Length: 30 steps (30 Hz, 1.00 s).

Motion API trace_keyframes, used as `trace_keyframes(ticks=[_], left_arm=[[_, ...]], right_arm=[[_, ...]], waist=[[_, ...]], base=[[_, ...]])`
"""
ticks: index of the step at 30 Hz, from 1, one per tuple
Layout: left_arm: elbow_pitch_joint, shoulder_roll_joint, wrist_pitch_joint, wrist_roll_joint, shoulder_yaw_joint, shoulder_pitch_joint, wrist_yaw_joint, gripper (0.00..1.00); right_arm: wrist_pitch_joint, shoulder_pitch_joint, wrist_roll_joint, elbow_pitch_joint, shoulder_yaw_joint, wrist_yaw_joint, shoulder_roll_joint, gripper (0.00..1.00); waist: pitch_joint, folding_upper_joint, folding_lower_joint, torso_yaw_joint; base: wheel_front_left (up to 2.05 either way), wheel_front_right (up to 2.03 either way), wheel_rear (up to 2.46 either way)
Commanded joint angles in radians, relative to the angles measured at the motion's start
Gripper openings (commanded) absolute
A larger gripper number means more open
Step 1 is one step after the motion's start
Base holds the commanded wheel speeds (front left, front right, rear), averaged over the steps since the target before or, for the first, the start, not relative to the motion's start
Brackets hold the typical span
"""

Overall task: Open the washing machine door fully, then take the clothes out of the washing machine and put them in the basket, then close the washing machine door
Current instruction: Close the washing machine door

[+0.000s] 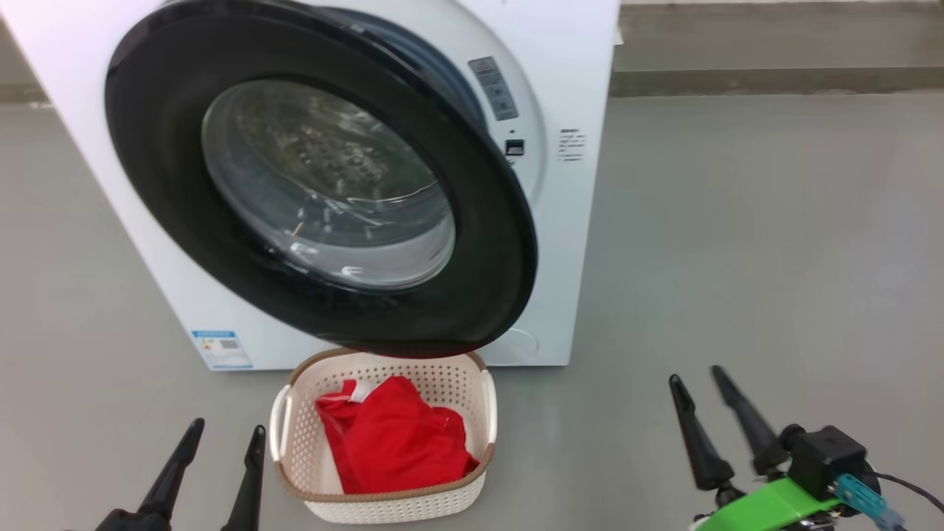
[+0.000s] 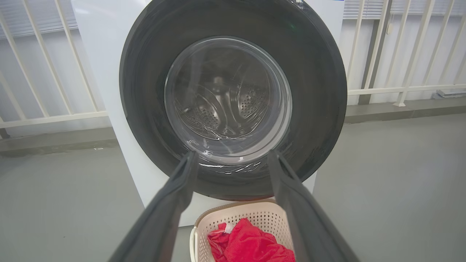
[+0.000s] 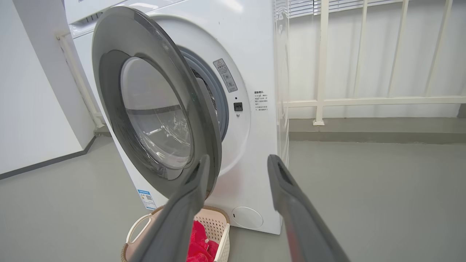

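Currently judged to be at the closing stage, going by the red garment [image 1: 398,435] lying in the basket [image 1: 398,509] and by no cloth visible through the glass in the left wrist view.

Status:
- Find the washing machine door [image 1: 324,184] swung part-way out from the washing machine [image 1: 568,221], hinged on the robot's left, with a gap open on the right.
- Find the basket on the grey floor [image 1: 737,258], just in front of the machine, under the door's lower edge.
- Left gripper [image 1: 228,425]: fingers apart, empty, low beside the basket.
- Right gripper [image 1: 695,375]: fingers apart, empty, well apart from the door on its open side.

Hazards:
- Avoid pressing on the bulging glass; expect slipping off the glossy curve. Press on the black rim.
- Avoid pushing near the hinge; expect poor leverage and an unlatched door.
- Keep fingertips out of the gap at the grey seal; risk of pinching.
- Avoid sweeping low; risk of knocking or tipping the basket.
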Motion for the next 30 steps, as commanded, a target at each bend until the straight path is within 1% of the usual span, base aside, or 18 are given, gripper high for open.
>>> trace_keyframes(ticks=[1,8,15,19,25,30], left_arm=[[-0.030,0.017,-0.012,0.007,0.031,-0.029,-0.006,1.00],[-0.030,0.018,-0.012,0.003,0.003,-0.042,-0.006,1.00],[-0.018,0.016,-0.012,-0.008,-0.037,-0.064,-0.006,1.00],[-0.011,0.017,-0.012,-0.018,-0.062,-0.079,-0.006,1.00],[-0.003,0.015,-0.012,-0.031,-0.075,-0.098,-0.006,1.00],[-0.001,0.013,-0.012,-0.041,-0.083,-0.118,-0.006,1.00]], right_arm=[[-0.006,-0.058,-0.005,-0.016,0.029,0.006,-0.006,0.00],[-0.006,-0.195,-0.017,0.087,0.099,0.006,-0.006,0.00],[-0.006,-0.370,0.015,0.253,0.224,0.006,-0.010,0.00],[-0.006,-0.457,0.034,0.333,0.262,0.006,-0.017,0.00],[-0.006,-0.539,0.026,0.379,0.231,0.006,-0.018,0.00],[-0.006,-0.591,-0.029,0.401,0.165,0.006,-0.017,0.00]], waist=[[0.013,0.0000,0.0000,0.020],[0.041,0.0000,0.0000,0.076],[0.071,0.0000,0.0000,0.139],[0.086,0.0000,0.0000,0.180],[0.124,0.0000,0.0000,0.237],[0.166,0.0000,0.0000,0.271]], base=[[0.00,0.00,0.00],[0.00,0.00,0.00],[0.00,0.00,0.00],[0.00,0.00,0.00],[0.00,0.00,0.00],[0.00,0.00,0.00]])
